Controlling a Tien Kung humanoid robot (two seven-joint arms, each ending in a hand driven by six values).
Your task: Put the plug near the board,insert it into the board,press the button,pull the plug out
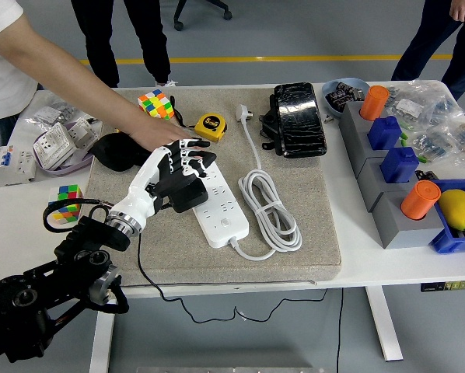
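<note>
A white power strip [219, 214] lies slantwise on the grey mat [295, 256]. Its white cord [269, 210] is coiled to the right, ending in a white plug [244, 114]. My left hand [180, 169] hovers over the strip's far half, fingers open above a black plug [192, 196]. The plug is at the strip's left edge, and I cannot tell whether it touches. A thin black cable [65, 203] trails back along my arm. A person's hand [156, 140] reaches in from the upper left and rests at the strip's far end, close to my fingertips.
Behind the strip are a yellow tape measure [210, 124], a Rubik's cube [156, 103] and a black pouch [298, 116]. A black cloth [116, 151] lies at the mat's left. A second cube [65, 198] and loose sockets [57, 144] sit left; grey blocks [372, 167] stand right.
</note>
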